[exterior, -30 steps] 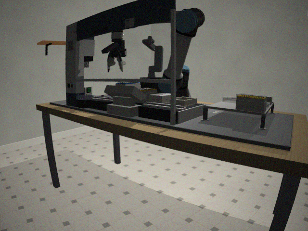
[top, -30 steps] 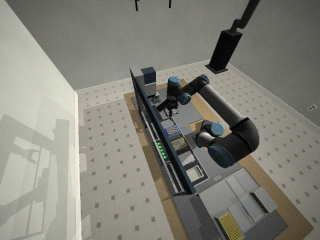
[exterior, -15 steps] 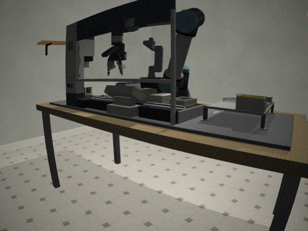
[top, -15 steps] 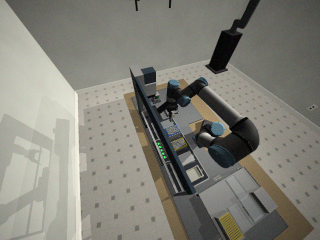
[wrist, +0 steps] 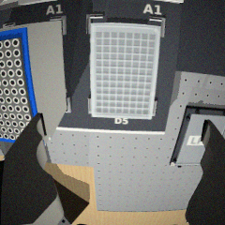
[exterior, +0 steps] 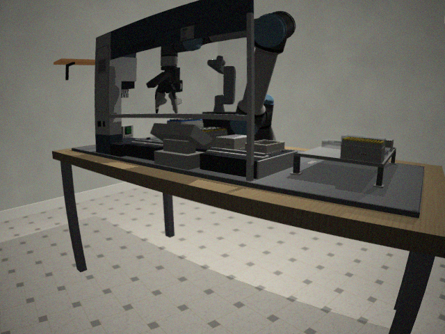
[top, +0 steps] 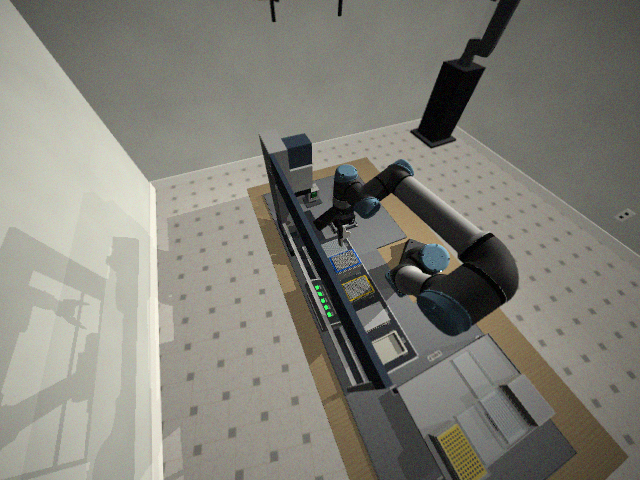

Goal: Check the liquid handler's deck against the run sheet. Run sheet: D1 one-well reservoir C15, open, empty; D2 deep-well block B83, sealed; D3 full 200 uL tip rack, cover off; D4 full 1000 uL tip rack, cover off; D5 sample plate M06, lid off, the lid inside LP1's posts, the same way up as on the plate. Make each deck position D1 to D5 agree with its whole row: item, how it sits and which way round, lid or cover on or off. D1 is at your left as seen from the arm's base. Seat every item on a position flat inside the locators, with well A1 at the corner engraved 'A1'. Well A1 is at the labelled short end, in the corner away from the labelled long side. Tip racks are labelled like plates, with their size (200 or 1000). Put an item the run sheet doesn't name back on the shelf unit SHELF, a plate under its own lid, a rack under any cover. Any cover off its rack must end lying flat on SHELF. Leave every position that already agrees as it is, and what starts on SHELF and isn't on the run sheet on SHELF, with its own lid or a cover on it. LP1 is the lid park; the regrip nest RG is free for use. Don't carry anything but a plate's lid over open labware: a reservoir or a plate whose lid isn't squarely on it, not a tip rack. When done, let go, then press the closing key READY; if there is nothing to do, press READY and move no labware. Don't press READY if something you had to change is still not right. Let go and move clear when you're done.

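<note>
1. The gripper point(wrist: 123, 155) is hanging above the deck with its jaws standing wide apart and gripping nothing; in the wrist view one dark finger point(wrist: 28, 173) is filling the 7 o'clock corner and the other is filling the 4 o'clock corner.
2. The sample plate point(wrist: 124, 70) is sitting at 12 o'clock in the wrist view, flat inside the corner locators of the position engraved D5, with "A1" engraved just off its 1 o'clock corner. Its grid of wells is showing; whether a clear lid is on it I cannot tell.
3. The blue-framed tip rack point(wrist: 13, 84) is lying at 9 o'clock from the plate, its rows of tips uncovered, and it is running out of view at the edge.
4. The lid park point(wrist: 192, 141) is showing at 3 o'clock in the wrist view, a dark-framed recess holding a pale panel with a label partly hidden behind the finger.
5. In the top view, the gripper point(top: 342, 235) is pointing down over the far end of the deck row, at 12 o'clock from the blue rack point(top: 344, 259) and the yellow-framed rack point(top: 357, 287).
6. The open reservoir point(top: 390, 346) is sitting at the near end of that row.
7. The shelf unit point(exterior: 380, 168) is standing well apart, carrying a yellow-topped rack point(exterior: 363, 147).
</note>
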You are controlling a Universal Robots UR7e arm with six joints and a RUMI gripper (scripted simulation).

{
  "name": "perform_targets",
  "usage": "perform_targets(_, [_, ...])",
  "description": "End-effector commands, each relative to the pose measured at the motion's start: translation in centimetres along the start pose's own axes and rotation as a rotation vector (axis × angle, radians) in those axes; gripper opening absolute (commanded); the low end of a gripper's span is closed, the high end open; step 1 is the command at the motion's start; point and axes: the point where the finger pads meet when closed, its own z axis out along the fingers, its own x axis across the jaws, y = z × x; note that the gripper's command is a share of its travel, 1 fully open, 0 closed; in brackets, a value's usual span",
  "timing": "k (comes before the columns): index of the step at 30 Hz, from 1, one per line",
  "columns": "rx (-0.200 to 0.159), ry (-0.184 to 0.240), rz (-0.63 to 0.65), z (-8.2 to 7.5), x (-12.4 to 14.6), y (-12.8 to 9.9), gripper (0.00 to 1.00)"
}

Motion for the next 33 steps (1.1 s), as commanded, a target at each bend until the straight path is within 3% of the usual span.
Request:
perform_targets(1, [0.000, 0.001, 0.000, 0.8, 0.0, 0.0, 0.82])
perform_targets(33, [0.000, 0.001, 0.000, 5.4, 0.1, 0.0, 0.82])
